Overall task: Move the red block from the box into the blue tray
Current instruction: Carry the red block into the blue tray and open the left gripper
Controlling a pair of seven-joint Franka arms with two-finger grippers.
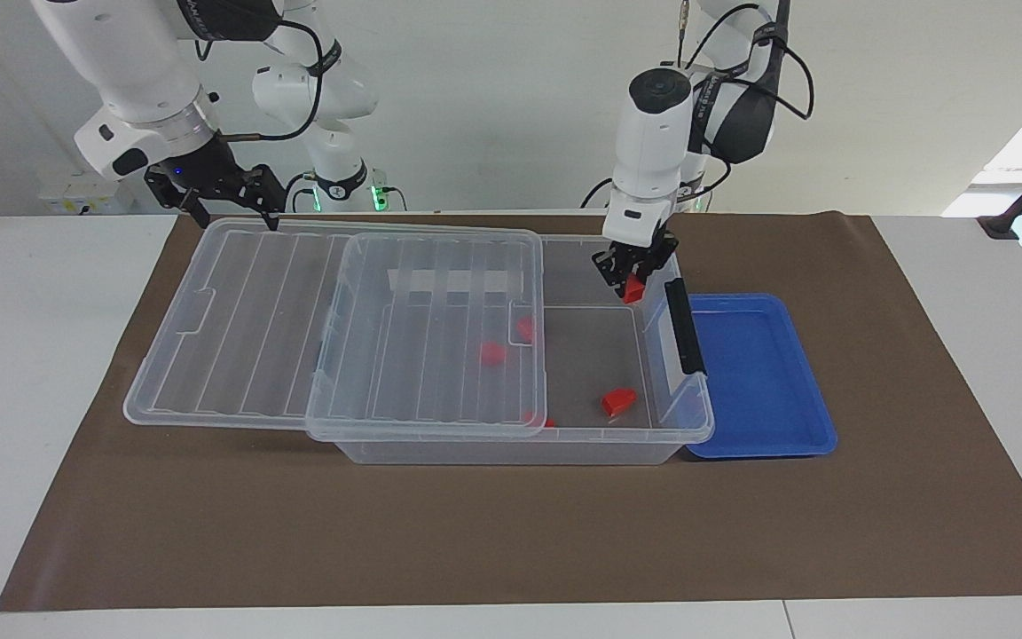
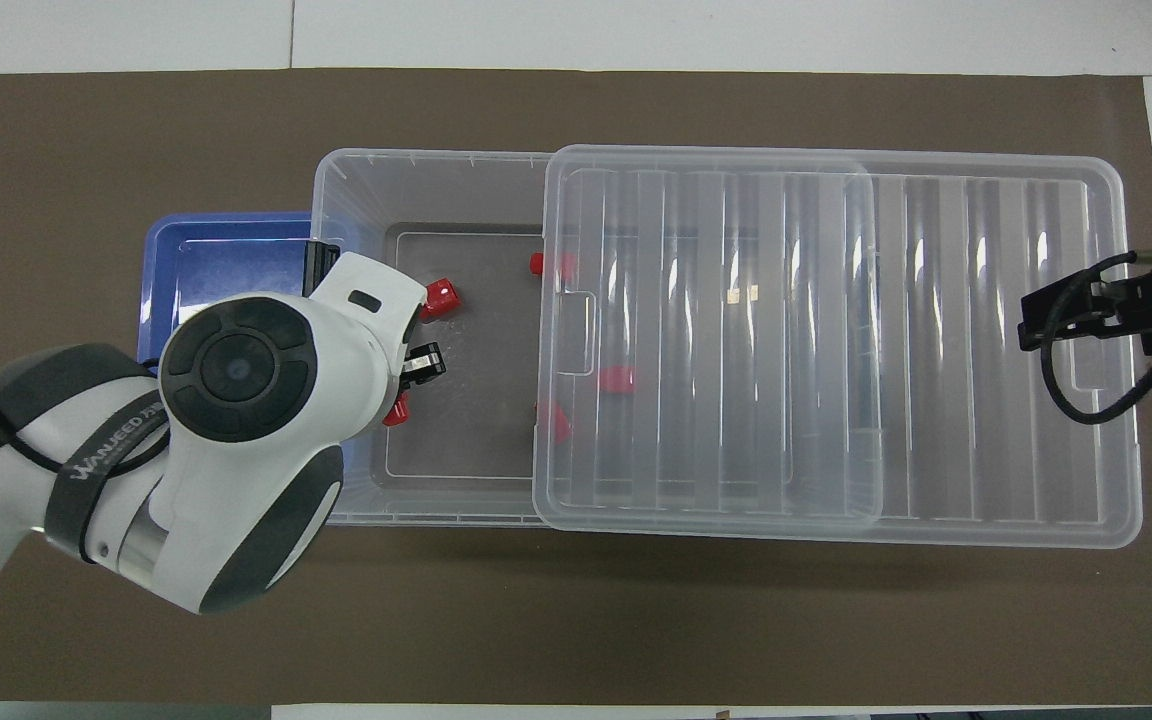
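Observation:
My left gripper (image 1: 631, 284) hangs in the open end of the clear box (image 1: 511, 448), just inside the wall toward the blue tray (image 1: 759, 373). It is shut on a red block (image 1: 634, 289) and holds it above the box floor. In the overhead view the arm covers most of this gripper (image 2: 414, 385), and the held block (image 2: 397, 410) peeks out below it. The tray (image 2: 216, 260) lies empty beside the box (image 2: 416, 157) at the left arm's end. My right gripper (image 1: 238, 217) is open over the lid's edge at the right arm's end and also shows in the overhead view (image 2: 1086, 310).
The ribbed clear lid (image 1: 254, 337) lies slid toward the right arm's end, covering over half the box. A loose red block (image 1: 619, 401) lies on the uncovered floor, and several more (image 1: 492, 353) show under the lid. A black latch handle (image 1: 684, 324) sits on the wall toward the tray.

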